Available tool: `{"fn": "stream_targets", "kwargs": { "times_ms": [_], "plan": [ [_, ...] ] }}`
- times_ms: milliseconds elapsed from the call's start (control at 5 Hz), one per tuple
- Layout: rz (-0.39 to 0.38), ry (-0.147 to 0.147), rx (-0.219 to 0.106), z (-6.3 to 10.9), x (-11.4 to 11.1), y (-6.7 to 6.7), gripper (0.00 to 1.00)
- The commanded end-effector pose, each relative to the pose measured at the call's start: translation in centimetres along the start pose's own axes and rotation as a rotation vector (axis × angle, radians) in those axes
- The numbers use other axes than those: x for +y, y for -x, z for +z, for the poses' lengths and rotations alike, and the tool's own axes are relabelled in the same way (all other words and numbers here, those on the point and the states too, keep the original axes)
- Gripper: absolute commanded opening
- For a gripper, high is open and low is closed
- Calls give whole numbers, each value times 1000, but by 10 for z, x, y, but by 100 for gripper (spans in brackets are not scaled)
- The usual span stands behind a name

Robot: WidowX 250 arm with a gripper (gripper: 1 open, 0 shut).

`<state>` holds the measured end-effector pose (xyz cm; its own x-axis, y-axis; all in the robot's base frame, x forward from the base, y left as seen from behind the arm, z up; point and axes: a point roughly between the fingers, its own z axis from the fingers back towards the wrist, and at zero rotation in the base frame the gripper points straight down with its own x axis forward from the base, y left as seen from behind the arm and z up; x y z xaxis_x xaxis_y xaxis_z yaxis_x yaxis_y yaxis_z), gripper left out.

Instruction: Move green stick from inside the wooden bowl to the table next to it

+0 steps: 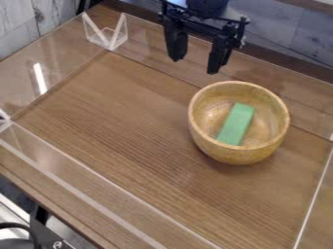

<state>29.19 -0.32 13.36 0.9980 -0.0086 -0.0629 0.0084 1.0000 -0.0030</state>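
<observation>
Black and angular, the pincer [197,60] hangs over the far part of the tabletop [117,112], its two fingers spread wide with nothing between them. It stands apart from the wooden bowl [200,126], beyond the rim on the side towards the top of the view, and somewhat left of the bowl's middle as the camera sees it. Inside the bowl lies the green stick [237,124], a flat, elongated block resting on the curved wood, its long side running roughly from the far rim to the near one, with a slight lean.

The step in hand looks to be the approach, with grasp, lift and placing all to come. To do it well, carry the open pincer across at a height that clears the thick rim, and centre it above the stick before going down. Turn the wrist so that the fingers come down on either side of the narrow width; closing along the length would ask for more spread and could scrape the wall. The stick seems to lie near the bowl's middle, so a straight descent should leave room for both fingers. Go down slowly, stop short of pressing on the bottom, and close gently, since a sloping surface may let the block slide or tip. Lift straight up past the rim before moving sideways to the tabletop.
</observation>
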Motion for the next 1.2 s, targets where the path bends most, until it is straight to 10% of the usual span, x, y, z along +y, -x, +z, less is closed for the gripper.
{"fn": "stream_targets", "kwargs": {
  "times_ms": [0, 1000],
  "plan": [
    [-2, 7, 0, -7, -9, 1, 100],
    [-25, 30, -143, -36, -72, -23, 100]
  ]
}}
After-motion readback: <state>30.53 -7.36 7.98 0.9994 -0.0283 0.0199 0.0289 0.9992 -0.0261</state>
